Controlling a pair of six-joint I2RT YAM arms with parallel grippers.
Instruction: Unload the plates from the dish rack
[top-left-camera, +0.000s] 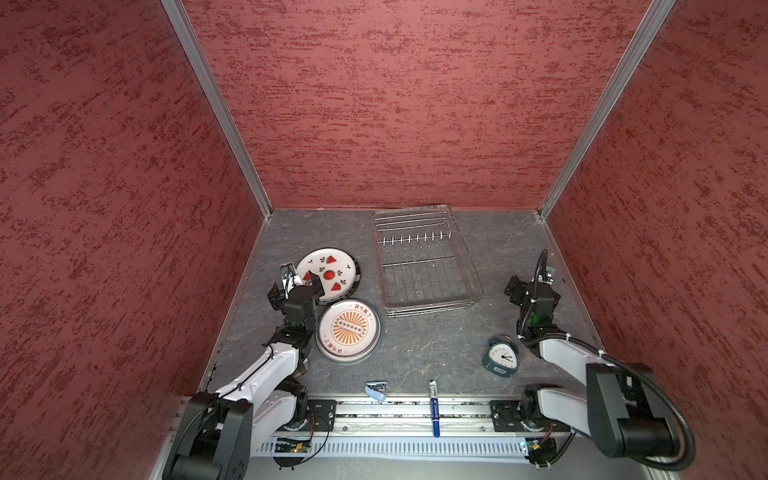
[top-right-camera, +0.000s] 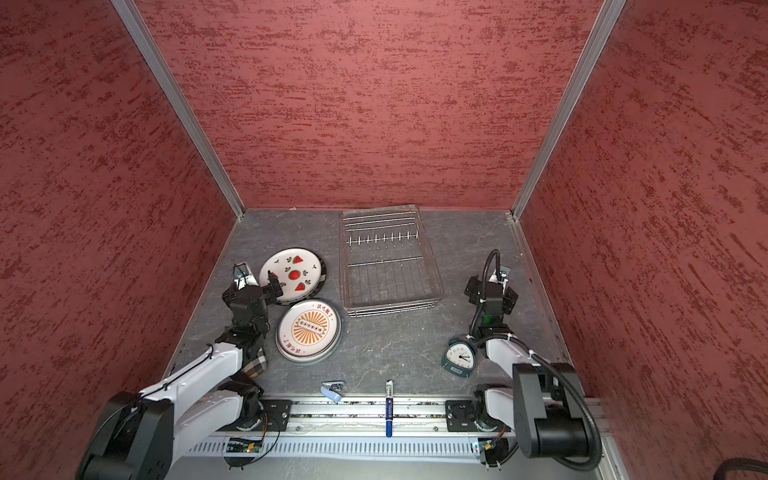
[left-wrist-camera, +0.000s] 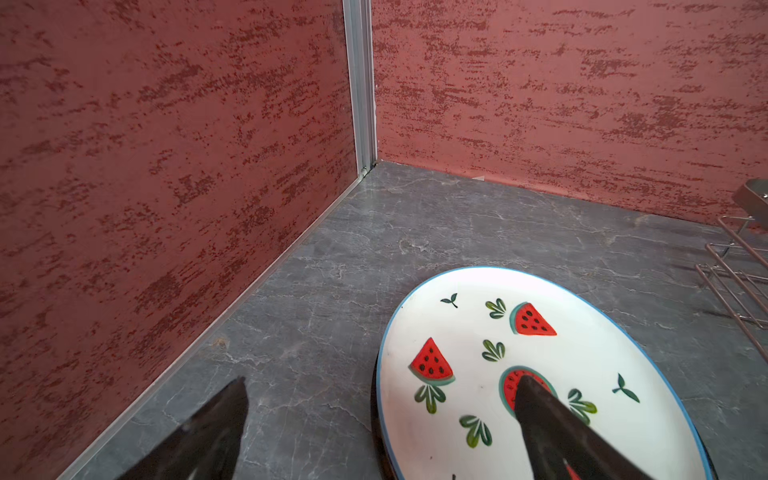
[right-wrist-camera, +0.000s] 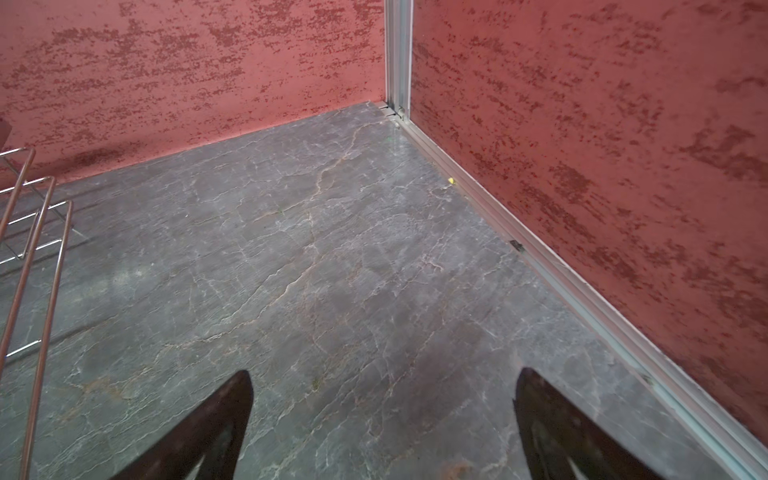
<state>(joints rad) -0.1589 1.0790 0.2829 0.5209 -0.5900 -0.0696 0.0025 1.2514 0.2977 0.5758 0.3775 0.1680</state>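
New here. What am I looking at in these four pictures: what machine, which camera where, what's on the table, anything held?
Two white robot arms, each ending in a black two-finger gripper. Two pictures look down from overhead, nearly alike; two come from wrist cameras. On the grey stone-look table: an empty silver wire dish rack, a round white watermelon-patterned plate, a round white orange-sunburst plate, a teal alarm clock and a blue pen. The left gripper is open, one finger above the watermelon-patterned plate; the right gripper is open over bare table. Nothing is held.
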